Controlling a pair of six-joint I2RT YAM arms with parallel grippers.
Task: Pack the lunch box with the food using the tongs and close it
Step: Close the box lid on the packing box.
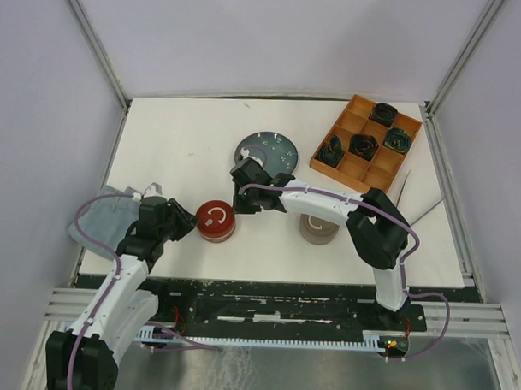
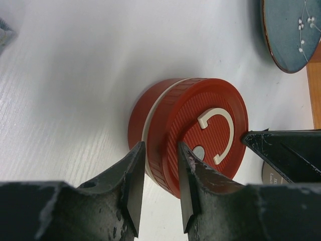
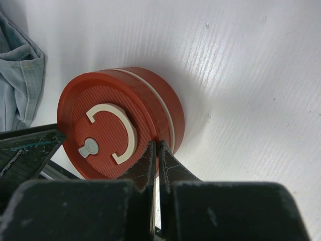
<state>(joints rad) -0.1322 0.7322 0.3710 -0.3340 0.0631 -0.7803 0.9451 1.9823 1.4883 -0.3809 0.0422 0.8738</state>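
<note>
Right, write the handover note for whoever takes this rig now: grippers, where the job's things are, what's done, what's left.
Left gripper: jaws narrow, straddling the rim of the ribbed red lid on the round red plastic lunch box. A firm grip is not confirmed.
Right gripper: shut, holding nothing, tips at the lid's opposite edge.
Long thin silver metal tongs: lying near the table's right edge, in neither gripper.
Loose food: dark green nests in the wooden tray.
Done: the lid sits on the box.
Left: probably only to tighten or check the lid.
</note>
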